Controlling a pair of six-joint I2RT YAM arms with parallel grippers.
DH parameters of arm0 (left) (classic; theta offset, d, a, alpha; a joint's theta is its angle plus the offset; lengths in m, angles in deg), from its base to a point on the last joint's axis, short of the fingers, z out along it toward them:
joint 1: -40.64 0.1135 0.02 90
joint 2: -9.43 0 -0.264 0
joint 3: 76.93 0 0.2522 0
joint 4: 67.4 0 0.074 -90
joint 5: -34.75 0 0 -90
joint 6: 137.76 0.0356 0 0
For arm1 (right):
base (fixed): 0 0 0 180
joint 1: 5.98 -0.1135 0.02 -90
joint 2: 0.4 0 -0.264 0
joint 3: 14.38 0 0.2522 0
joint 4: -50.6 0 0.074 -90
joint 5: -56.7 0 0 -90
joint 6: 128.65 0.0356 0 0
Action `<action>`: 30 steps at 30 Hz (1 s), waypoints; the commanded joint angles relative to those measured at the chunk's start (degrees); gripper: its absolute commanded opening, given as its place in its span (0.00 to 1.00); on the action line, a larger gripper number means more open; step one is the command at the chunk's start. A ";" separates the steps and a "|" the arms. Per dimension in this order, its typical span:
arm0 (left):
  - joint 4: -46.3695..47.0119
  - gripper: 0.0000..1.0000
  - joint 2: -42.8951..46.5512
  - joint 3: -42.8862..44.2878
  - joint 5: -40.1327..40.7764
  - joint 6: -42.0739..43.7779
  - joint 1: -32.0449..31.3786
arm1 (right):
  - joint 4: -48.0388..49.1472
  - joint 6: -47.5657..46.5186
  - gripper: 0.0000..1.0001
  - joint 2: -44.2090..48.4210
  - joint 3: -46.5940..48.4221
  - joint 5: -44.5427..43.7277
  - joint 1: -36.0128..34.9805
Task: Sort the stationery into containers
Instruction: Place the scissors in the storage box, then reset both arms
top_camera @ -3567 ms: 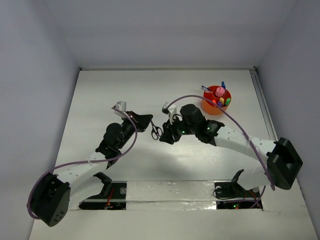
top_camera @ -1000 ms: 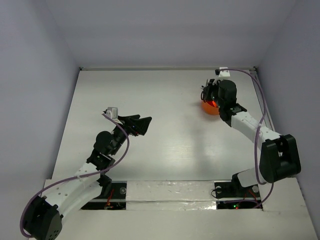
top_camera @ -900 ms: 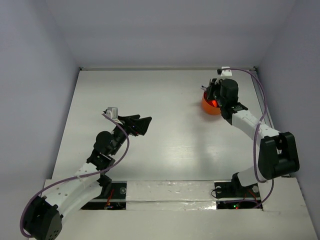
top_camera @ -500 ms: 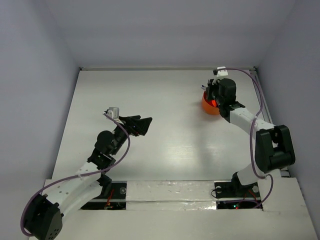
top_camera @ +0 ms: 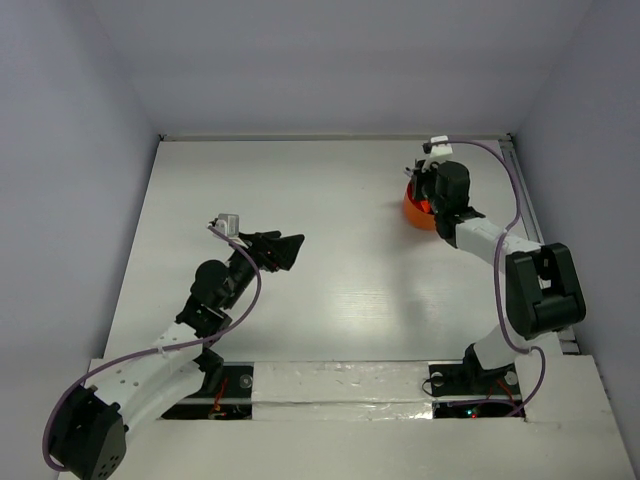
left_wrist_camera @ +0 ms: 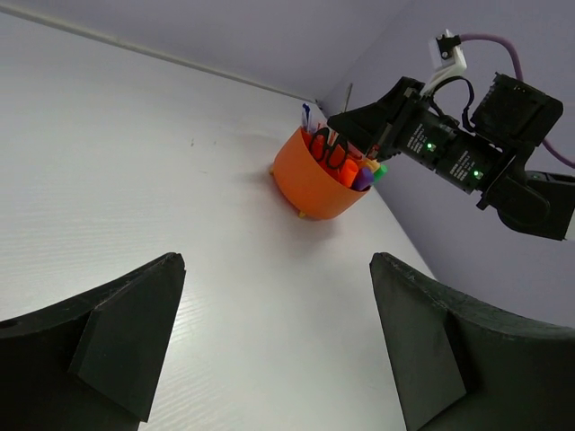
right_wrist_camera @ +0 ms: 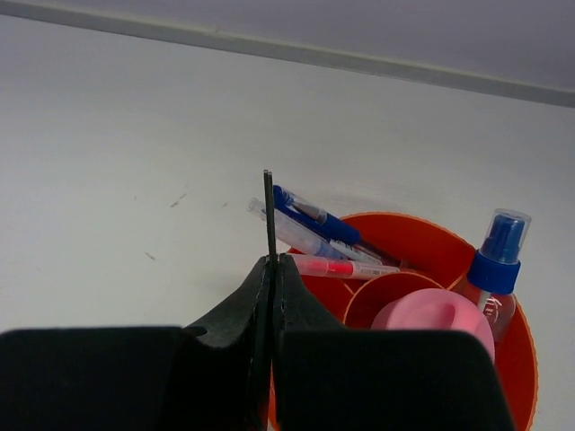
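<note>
A white table [top_camera: 330, 200] stands between pale grey walls. In the upper right of the overhead view a round orange cup [top_camera: 415, 212] sits on it, partly hidden by the right gripper [top_camera: 422, 183] poised directly above. From the right wrist camera, that gripper's black fingers [right_wrist_camera: 225, 346] fill the bottom of the frame, pressed together on the thin blade of the scissors [right_wrist_camera: 269, 215], whose tip pokes up past them. Just beyond, in the cup, lie two blue pens [right_wrist_camera: 310, 220], a thin pink pen [right_wrist_camera: 346, 267], a white-blue tube [right_wrist_camera: 499, 260] standing upright at the right, and a pink knob [right_wrist_camera: 431, 314] at the centre. The left wrist camera shows the scissors' black handles hanging down inside the cup among coloured highlighter ends [left_wrist_camera: 350, 172]. The left gripper [top_camera: 283, 247] hovers at centre left, well apart from the cup, its jaws spread wide and holding nothing.
</note>
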 commanded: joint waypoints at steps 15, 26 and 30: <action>3.72 0.81 0.66 -0.33 -0.91 0.85 0.37 | 5.48 0.96 0.44 1.87 -2.76 -3.92 0.25; 3.02 0.82 0.75 -0.06 0.40 1.63 0.37 | 2.32 15.02 0.22 21.11 -6.53 6.62 0.25; 2.22 0.82 1.98 -0.32 1.90 1.90 0.37 | 0.83 21.51 0.00 32.00 -9.79 10.49 0.25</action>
